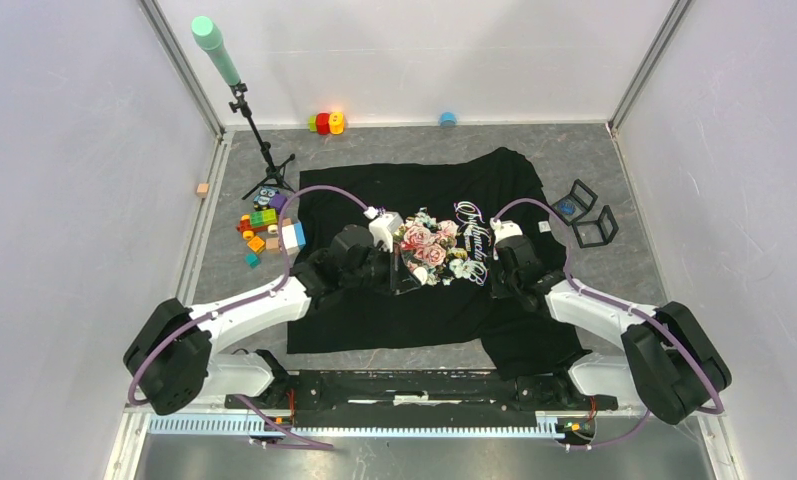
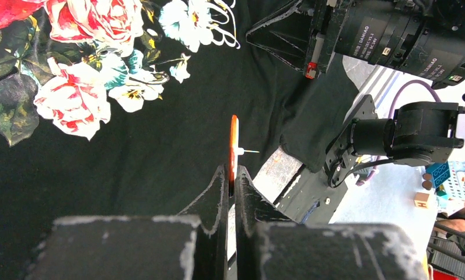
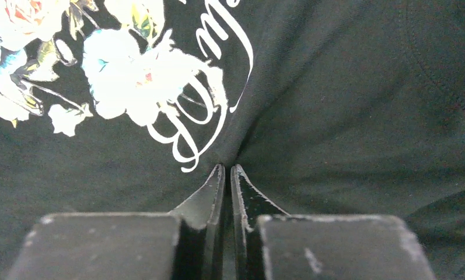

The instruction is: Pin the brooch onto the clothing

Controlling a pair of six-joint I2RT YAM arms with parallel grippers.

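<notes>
The left gripper [image 2: 232,175] clamps an orange brooch [image 2: 234,146] edge-on, its pin pointing right. The right gripper [image 3: 227,169] pinches a black T-shirt [image 3: 335,105] fold beside unreadable white script [image 3: 189,134]. An arm label [image 2: 373,38] reads DAMIAO.

— What do the arms look like?
— The long links are white shells, on the left arm [image 1: 244,312] and on the right arm [image 1: 594,305]. The joint housings at shoulder and wrist are black and rounded.
— Any cables?
— A purple cable [image 1: 324,188] loops along each arm.
— And the ends?
— The left pincer [image 2: 232,170] and right pincer [image 3: 227,168] have black tapering fingers [image 3: 246,195], scuffed whitish along the edges. One black motor housing bears a label [image 2: 374,36] with white lettering.
</notes>
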